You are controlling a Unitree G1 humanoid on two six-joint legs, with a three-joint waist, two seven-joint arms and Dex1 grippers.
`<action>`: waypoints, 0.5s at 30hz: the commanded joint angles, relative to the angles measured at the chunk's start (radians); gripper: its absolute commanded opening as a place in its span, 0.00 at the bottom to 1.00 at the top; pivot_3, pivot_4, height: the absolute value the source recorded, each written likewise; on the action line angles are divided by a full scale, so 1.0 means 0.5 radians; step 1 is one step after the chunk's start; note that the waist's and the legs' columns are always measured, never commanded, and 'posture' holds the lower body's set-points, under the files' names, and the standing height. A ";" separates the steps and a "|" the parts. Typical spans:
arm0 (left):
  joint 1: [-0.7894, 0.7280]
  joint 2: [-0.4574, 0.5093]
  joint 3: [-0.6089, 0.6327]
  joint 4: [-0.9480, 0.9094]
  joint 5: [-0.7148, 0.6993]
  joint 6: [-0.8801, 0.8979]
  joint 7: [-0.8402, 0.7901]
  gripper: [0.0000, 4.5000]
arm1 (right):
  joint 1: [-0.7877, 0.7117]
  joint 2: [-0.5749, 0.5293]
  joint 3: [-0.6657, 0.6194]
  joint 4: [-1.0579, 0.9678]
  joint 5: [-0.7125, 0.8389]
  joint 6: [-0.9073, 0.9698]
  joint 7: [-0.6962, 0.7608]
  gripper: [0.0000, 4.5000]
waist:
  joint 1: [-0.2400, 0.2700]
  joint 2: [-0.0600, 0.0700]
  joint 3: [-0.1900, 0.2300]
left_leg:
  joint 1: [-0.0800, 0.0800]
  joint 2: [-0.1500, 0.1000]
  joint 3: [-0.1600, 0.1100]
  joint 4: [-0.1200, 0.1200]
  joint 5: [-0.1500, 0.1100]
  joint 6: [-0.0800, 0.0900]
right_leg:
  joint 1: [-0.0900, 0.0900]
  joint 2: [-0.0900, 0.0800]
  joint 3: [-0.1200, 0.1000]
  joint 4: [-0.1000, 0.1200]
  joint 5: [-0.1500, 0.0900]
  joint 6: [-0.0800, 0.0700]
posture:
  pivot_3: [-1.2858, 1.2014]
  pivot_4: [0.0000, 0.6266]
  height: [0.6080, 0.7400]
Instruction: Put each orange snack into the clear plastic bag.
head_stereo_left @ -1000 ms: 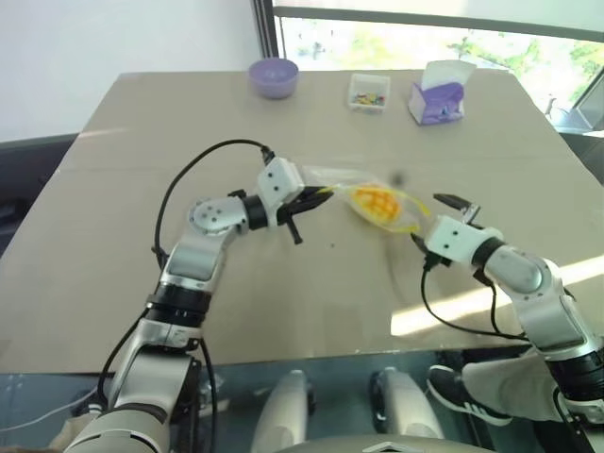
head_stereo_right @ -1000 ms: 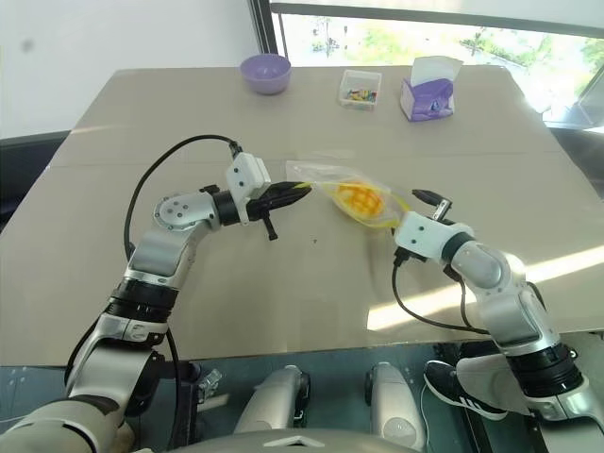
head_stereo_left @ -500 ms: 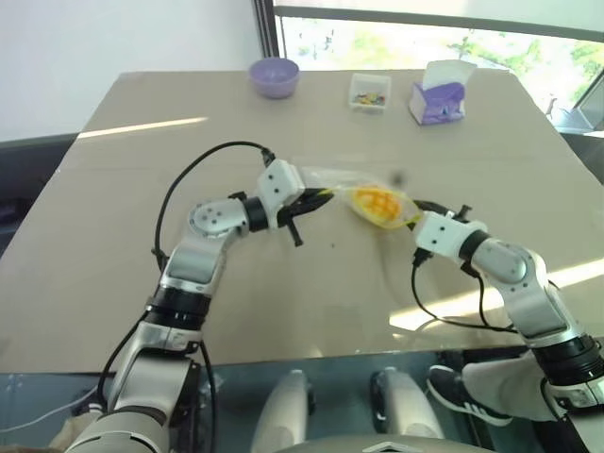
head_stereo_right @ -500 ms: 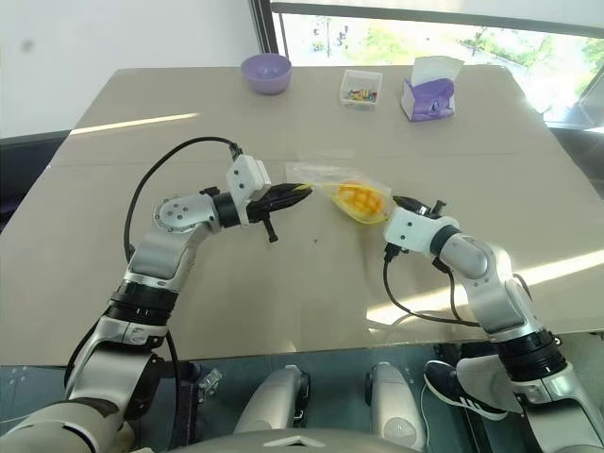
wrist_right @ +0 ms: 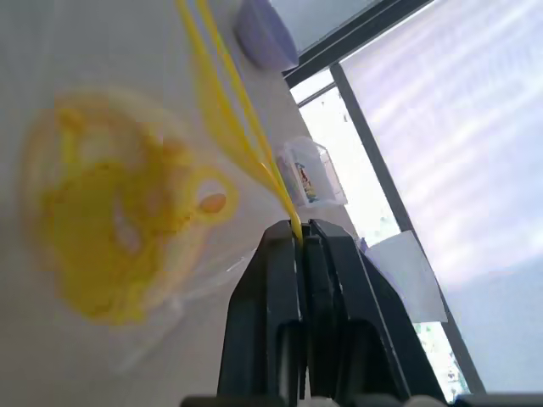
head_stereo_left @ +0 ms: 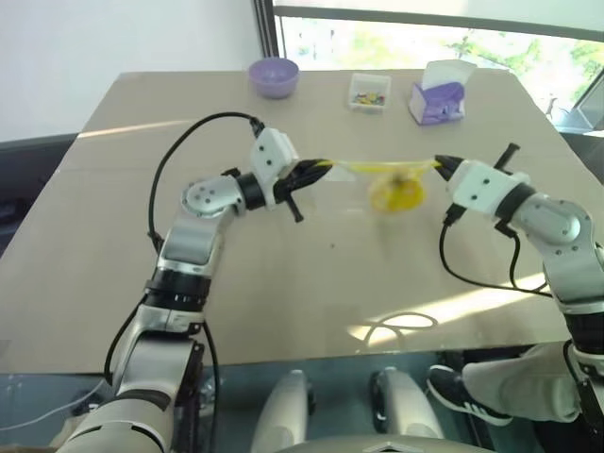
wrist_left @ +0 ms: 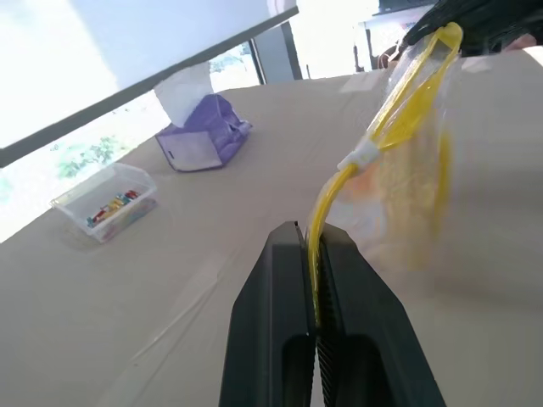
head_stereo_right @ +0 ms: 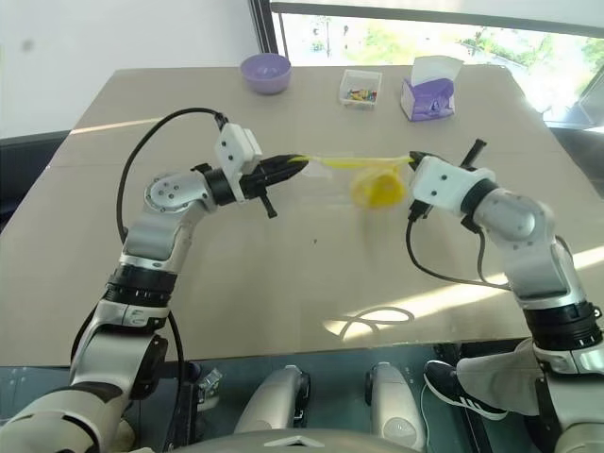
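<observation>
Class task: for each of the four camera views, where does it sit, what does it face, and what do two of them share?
Left and right eye views: head, looking down at the table, both arms.
Left wrist view: along the left gripper, pinching the clear plastic bag.
Right wrist view: along the right gripper, pinching the bag's yellow strip.
Shared: both wrist views show the orange snack in the bag.

I count one clear plastic bag (head_stereo_left: 382, 179) near the middle of the frame, and one orange snack (head_stereo_left: 394, 193) inside it, blurred. Along the top edge of the table (head_stereo_left: 283, 302) I see one purple bowl (head_stereo_left: 274, 75) at upper left of centre, one small clear box of colourful bits (head_stereo_left: 369, 92) at upper centre, and one purple-and-white tissue box (head_stereo_left: 437, 94) to its right. That makes three things on the table besides the bag.
</observation>
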 commanded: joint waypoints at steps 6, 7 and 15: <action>-0.382 -0.069 0.070 0.477 0.167 -0.354 0.239 0.04 | -0.339 -0.110 -0.059 0.519 -0.109 -0.243 -0.104 0.02 | 0.001 -0.001 0.001 | 0.000 -0.001 0.000 0.000 0.000 0.000 | 0.000 0.000 -0.001 0.000 0.000 0.000 | 0.52 0.24 1.00; -0.397 -0.071 0.065 0.506 0.189 -0.421 0.252 0.04 | -0.340 -0.109 -0.055 0.536 -0.129 -0.273 -0.126 0.02 | 0.000 -0.001 0.000 | 0.000 0.000 0.000 -0.001 0.000 0.000 | 0.000 0.000 0.000 -0.001 0.000 0.000 | 0.52 0.24 1.00; 0.094 -0.024 -0.078 0.202 0.299 -0.615 0.176 0.04 | 0.148 0.031 0.039 0.269 -0.232 -0.265 -0.232 0.02 | -0.004 0.000 0.000 | -0.003 0.000 0.004 -0.006 -0.001 0.002 | -0.003 -0.001 0.003 -0.006 0.000 0.000 | 0.52 0.24 1.00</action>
